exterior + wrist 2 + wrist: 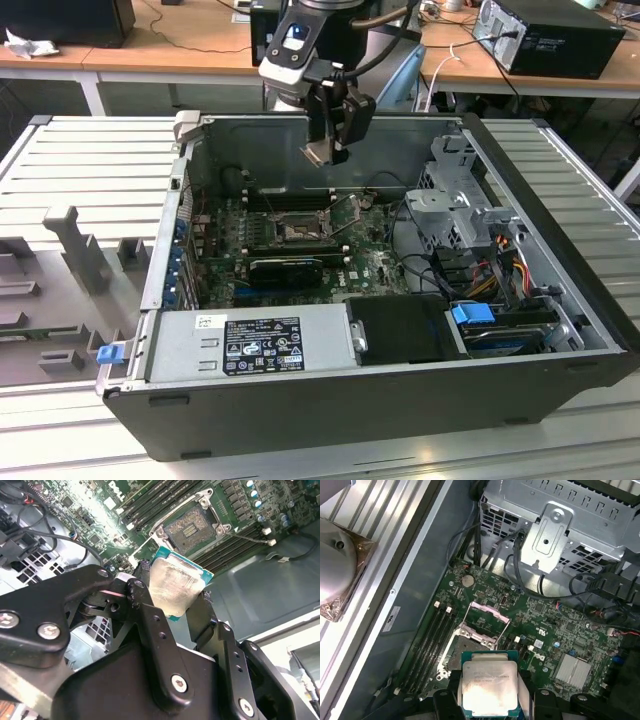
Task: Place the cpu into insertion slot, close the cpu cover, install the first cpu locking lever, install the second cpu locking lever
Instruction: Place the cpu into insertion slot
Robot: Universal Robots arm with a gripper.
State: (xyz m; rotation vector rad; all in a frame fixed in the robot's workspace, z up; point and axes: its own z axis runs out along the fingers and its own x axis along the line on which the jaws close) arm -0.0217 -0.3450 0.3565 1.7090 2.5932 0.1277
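Hangs over the open computer case [330,405], wrist tilted, gripper [328,150] pointing down, well above the green motherboard [375,268]. Clamps the cpu [487,685] by two opposite edges, fingers [145,597] closed to the chip's width, silver lid facing out in both wrist views. Holds it apart from the insertion slot [466,654], bare and dark below, cpu cover [490,616] raised open at one side. Carries faint lines of print on the chip's lid. Bears a dark printed label [262,345] on the power supply [250,342].
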